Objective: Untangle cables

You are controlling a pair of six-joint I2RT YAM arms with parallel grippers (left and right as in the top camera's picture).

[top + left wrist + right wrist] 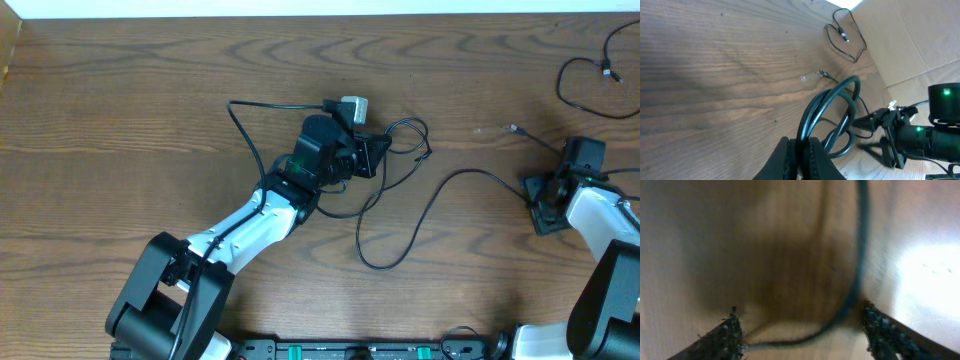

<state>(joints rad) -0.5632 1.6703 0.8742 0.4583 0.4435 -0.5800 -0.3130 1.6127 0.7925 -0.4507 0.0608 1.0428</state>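
A thin black cable [400, 240] runs in loops across the wooden table from my left gripper [372, 152] to my right gripper [538, 205]. The left gripper [802, 150] is shut on a doubled loop of black cable [827, 100]. My right gripper [802, 332] is low over the table with its fingertips [732, 330] apart, and the blurred black cable [860, 255] passes between them. Whether it touches them I cannot tell. A separate black cable [600, 70] lies at the far right corner.
A small loose plug end [515, 128] lies on the table left of the right arm. The right arm [920, 135] shows in the left wrist view, close to the held loop. The table's far edge [300, 14] meets a white wall.
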